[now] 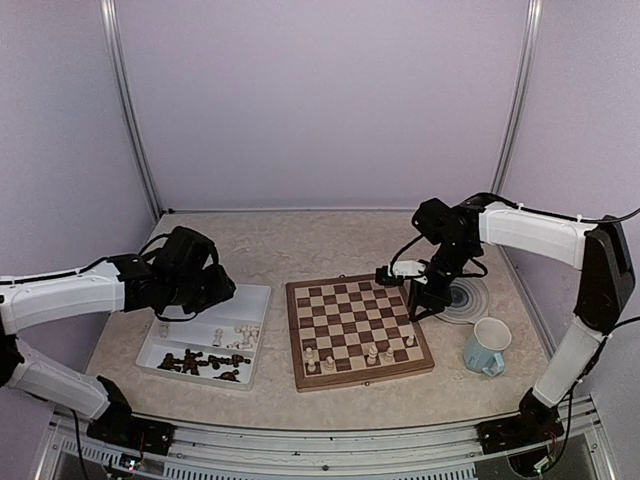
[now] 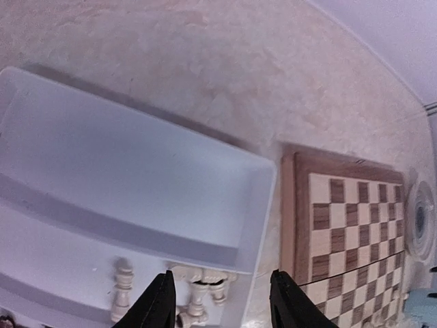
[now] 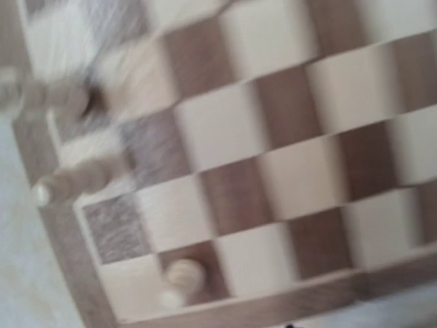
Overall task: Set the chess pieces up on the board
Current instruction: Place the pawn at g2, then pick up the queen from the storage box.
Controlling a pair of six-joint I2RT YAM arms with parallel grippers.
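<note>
You're in a robotics lab cell: bare pale panel walls (image 1: 320, 100), aluminium frame posts (image 1: 128, 110), robot arms (image 1: 530, 232) bolted to a metal rail (image 1: 330, 442) along the counter (image 1: 330, 232).

Dark brown and cream checks on the board (image 1: 350, 315), with a brown border all round. The chess pieces (image 1: 372, 352) on it are cream. Dark brown pieces (image 1: 190, 362) show in the white tray (image 1: 258, 293), and there's a pale blue mug (image 1: 487, 347).

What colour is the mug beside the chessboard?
The mug is light blue with a white inside, best seen in the top external view.

On the board (image 1: 345, 300), chess pieces (image 1: 372, 352) crowd near rows; far rows open.
</note>
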